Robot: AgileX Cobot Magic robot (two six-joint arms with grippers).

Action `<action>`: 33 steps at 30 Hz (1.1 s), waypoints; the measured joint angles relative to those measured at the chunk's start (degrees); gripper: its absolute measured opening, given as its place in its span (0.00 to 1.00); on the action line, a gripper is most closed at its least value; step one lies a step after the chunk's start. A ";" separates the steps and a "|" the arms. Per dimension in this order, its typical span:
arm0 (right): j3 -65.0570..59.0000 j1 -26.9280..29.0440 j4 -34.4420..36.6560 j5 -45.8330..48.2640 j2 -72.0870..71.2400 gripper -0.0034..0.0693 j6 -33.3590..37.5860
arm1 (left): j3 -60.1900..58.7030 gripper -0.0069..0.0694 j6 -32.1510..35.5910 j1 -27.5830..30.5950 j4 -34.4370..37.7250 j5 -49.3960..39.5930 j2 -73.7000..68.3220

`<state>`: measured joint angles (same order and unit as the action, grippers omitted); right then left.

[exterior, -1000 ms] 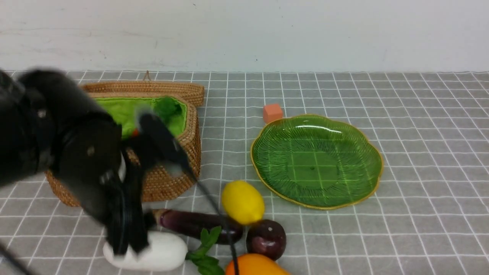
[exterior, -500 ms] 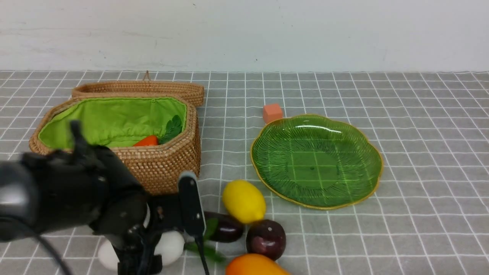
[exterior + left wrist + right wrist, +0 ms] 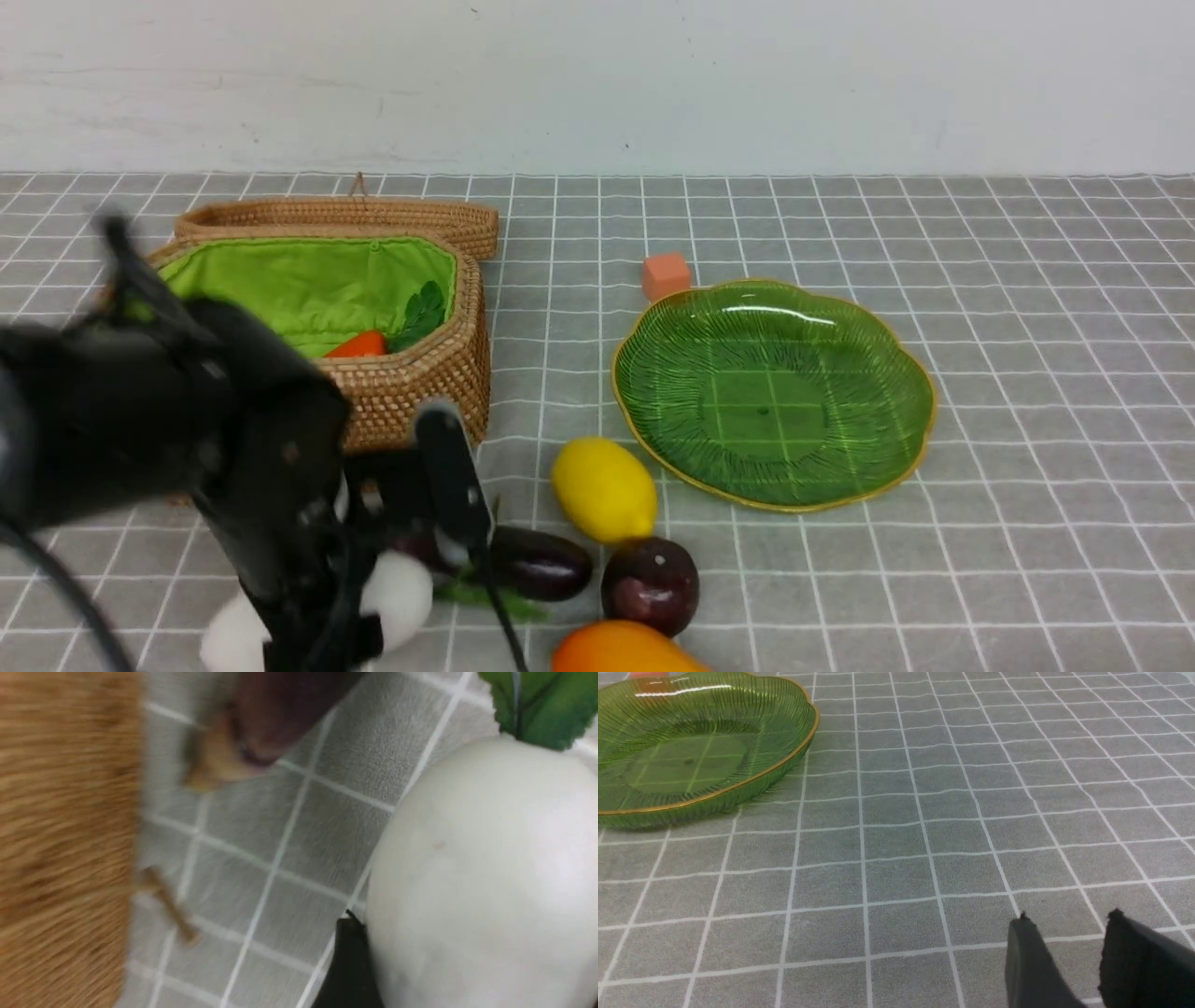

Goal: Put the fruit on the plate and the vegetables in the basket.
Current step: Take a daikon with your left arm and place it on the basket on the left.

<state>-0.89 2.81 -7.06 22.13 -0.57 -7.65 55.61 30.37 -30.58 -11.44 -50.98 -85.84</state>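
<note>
Where the white radish (image 3: 481,882) lies on the checked cloth (image 3: 934,579), near the rattan basket (image 3: 420,383) and beside the eggplant (image 3: 540,563), the blurred left gripper (image 3: 387,588) straddles it. Its jaws stand wide with the radish filling the gap and one black finger (image 3: 348,961) against its side; whether they clamp it cannot be told. The right gripper (image 3: 1068,915) hovers over the cloth, apart from the green plate (image 3: 738,791), jaws partly spread and empty.

Front: wide, facing forward. Left wrist: very close on radish (image 3: 481,882). Right wrist: low; shares plate (image 3: 691,760) with front.
</note>
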 joint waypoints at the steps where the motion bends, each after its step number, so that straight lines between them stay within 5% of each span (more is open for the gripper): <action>1: 0.00 0.00 0.00 0.00 0.00 0.38 0.00 | 1.75 0.78 0.74 0.83 0.78 -1.55 1.10; 6: 0.00 0.00 0.00 0.00 0.00 0.38 0.00 | 11.46 0.78 4.36 9.25 5.03 -5.37 3.43; 12: 0.00 0.00 0.00 0.00 0.00 0.38 0.00 | 19.80 0.78 5.48 20.03 4.16 13.21 -0.13; 18: 0.00 0.00 0.00 0.00 0.00 0.38 0.00 | 19.87 0.78 3.50 20.41 0.08 22.06 -7.92; 24: 0.00 0.00 0.00 0.00 0.00 0.38 0.00 | 18.66 0.79 -0.90 20.41 -1.61 21.78 -11.78; 28: 0.00 0.00 0.00 0.00 0.00 0.38 0.00 | 17.96 0.94 -1.41 20.41 -1.48 18.86 -10.41; 33: 0.00 0.00 0.00 0.00 0.00 0.38 0.00 | 17.53 0.96 1.93 20.28 -0.43 13.44 -7.14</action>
<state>-0.89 2.81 -7.06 22.13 -0.57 -7.65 73.14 32.29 -10.30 -11.87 -37.54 -92.98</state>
